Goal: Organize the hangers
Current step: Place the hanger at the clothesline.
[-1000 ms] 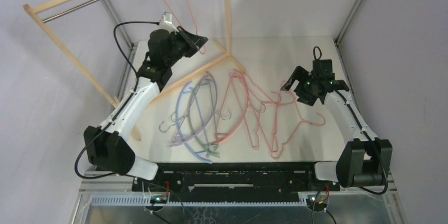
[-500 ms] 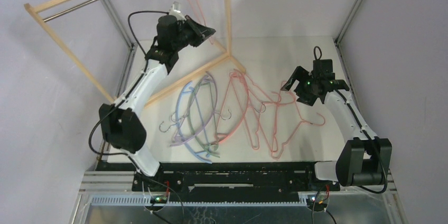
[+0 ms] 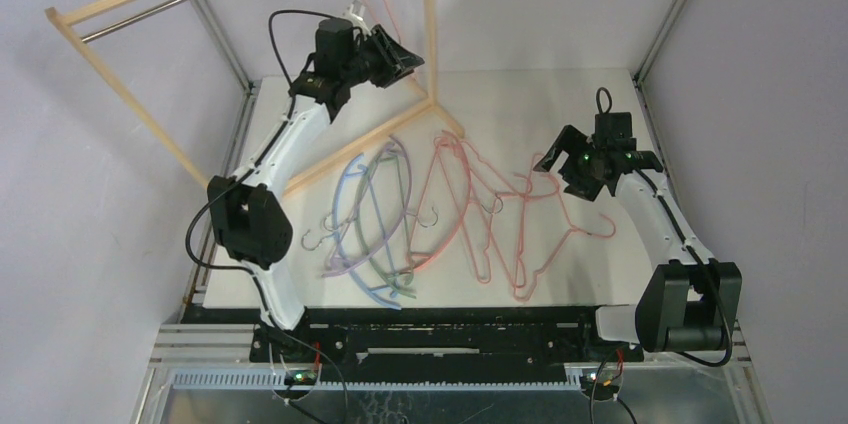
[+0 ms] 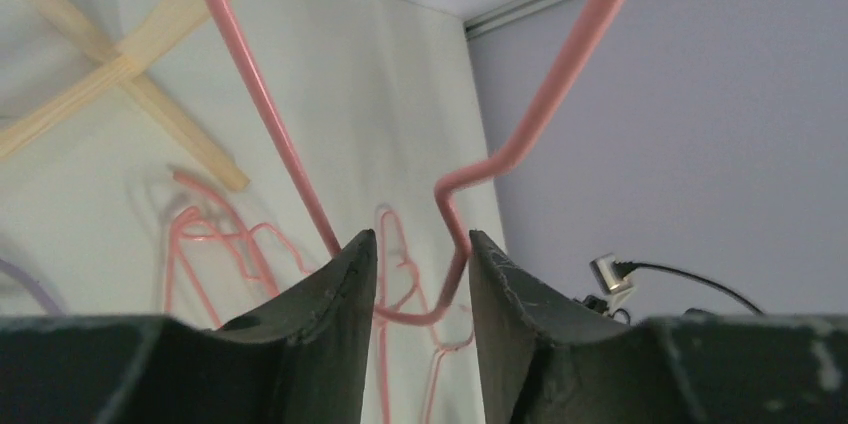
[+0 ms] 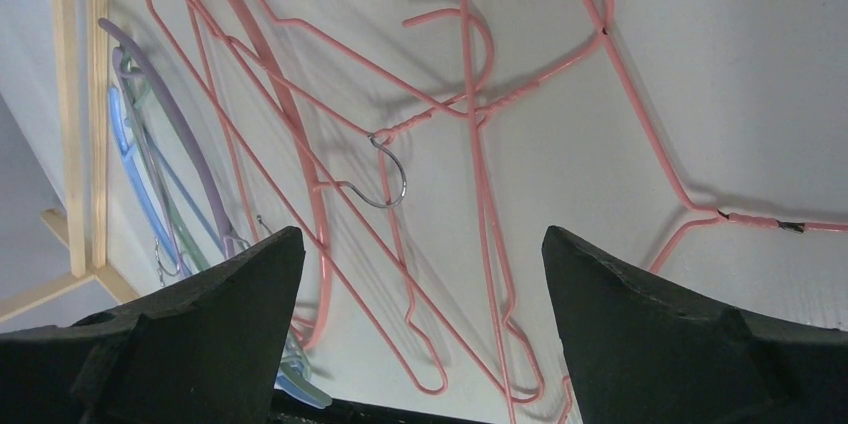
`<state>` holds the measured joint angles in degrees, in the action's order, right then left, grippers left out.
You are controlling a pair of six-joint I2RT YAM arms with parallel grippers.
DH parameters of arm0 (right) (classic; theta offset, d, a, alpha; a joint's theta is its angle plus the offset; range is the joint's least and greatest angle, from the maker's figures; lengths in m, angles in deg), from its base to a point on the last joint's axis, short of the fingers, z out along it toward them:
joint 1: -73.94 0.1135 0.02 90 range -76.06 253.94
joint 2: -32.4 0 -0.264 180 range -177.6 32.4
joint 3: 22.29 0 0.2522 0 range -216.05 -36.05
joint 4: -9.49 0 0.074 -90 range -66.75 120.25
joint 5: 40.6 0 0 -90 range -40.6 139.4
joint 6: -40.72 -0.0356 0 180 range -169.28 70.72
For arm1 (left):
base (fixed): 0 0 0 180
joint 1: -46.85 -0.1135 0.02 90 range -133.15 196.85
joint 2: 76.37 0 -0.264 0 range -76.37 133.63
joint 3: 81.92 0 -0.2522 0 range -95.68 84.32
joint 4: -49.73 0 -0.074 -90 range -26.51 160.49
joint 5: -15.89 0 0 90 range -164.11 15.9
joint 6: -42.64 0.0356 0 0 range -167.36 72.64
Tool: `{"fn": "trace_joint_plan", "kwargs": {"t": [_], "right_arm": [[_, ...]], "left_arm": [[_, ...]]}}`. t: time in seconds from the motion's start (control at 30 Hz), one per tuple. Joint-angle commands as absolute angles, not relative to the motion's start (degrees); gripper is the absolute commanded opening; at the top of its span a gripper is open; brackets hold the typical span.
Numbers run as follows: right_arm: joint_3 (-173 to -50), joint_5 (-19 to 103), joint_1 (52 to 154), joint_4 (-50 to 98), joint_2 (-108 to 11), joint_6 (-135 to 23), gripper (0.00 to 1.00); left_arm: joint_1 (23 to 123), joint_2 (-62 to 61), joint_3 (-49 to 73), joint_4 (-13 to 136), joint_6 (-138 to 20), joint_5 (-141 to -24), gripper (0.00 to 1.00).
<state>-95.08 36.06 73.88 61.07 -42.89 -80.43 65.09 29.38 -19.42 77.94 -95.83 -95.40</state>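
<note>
Shifts up and right toward top centre of frame with left gripper (image 4: 420,236), jaws slackened around bend of pink wire hanger (image 4: 257,94) hanging there, right gripper (image 5: 420,239) spread wide above hangers (image 3: 463,194) lying mid-frame.

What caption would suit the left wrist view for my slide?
Left claw parted around a pink wire hanger, more hangers lying on the table below.

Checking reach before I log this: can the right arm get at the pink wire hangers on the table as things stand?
Probably yes: the right gripper hovers over the pink wire hangers, fingers wide open, nothing between them.
</note>
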Motion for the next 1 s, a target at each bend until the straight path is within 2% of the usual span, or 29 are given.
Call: {"fn": "trace_joint_plan", "kwargs": {"t": [0.0, 0.17, 0.3, 0.33, 0.73, 0.97], "right_arm": [[-96.61, 37.35, 73.5, 61.71, -42.99, -79.58, 0.98], [-96.65, 37.29, 73.53, 61.83, -43.19, -79.22, 0.98], [-96.61, 37.23, 73.51, 62.08, -42.89, -79.19, 0.98], [-96.61, 37.57, 73.62, 62.36, -42.8, -79.05, 0.98], [-93.71, 37.79, 73.75, 62.64, -41.26, -78.57, 0.98], [-93.71, 37.53, 74.62, 62.64, -40.63, -78.94, 0.98]], "left_arm": [[65.53, 24.97, -16.6, 78.22, -91.89, -96.85, 0.53], [65.52, 20.34, -12.72, 76.52, -88.87, -96.62, 0.75], [65.55, 17.26, -10.84, 76.33, -87.47, -97.13, 0.97], [65.51, 16.26, -10.03, 76.32, -87.04, -97.29, 0.99], [65.56, 7.24, 2.22, 71.68, -81.21, -93.38, 1.0], [65.51, 11.32, -0.61, 68.06, -78.65, -89.73, 0.99]]}}
